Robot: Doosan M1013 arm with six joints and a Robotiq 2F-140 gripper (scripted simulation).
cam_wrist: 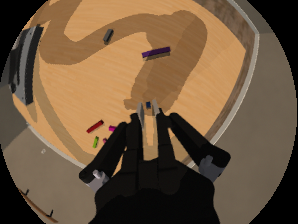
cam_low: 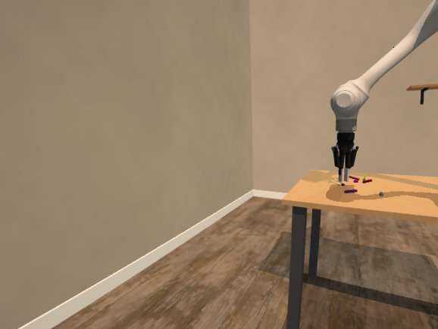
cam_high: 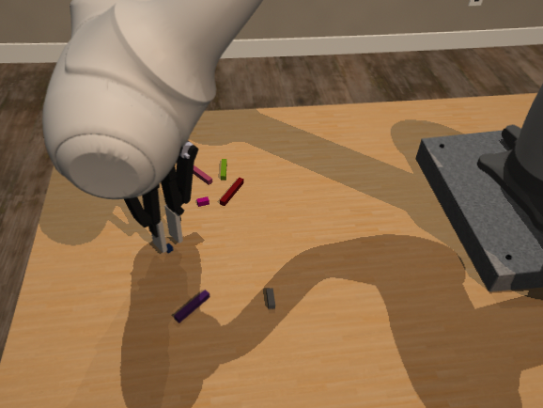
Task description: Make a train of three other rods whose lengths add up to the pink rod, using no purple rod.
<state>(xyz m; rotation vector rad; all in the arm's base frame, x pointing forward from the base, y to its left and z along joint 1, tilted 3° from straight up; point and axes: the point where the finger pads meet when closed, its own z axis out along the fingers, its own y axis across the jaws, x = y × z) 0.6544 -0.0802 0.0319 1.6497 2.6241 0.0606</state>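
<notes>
My gripper point(cam_high: 168, 244) stands upright at the table's left side, fingers a narrow gap apart with nothing gripped. The small blue rod point(cam_high: 169, 247) lies on the table right at the fingertips, between them and partly hidden. It shows just below the fingers point(cam_low: 342, 180) in the exterior view. Behind the gripper lie the pink rod point(cam_high: 203, 175), partly hidden by the gripper, the lime rod point(cam_high: 224, 169), the red rod point(cam_high: 231, 191) and the magenta rod point(cam_high: 203, 201), all apart from one another. In the wrist view the fingertips show table between them.
The purple rod point(cam_high: 191, 306) lies nearer the front, and the grey rod point(cam_high: 270, 298) to its right. The robot's dark base plate point(cam_high: 488, 202) fills the right side. The table's left edge is close to the gripper.
</notes>
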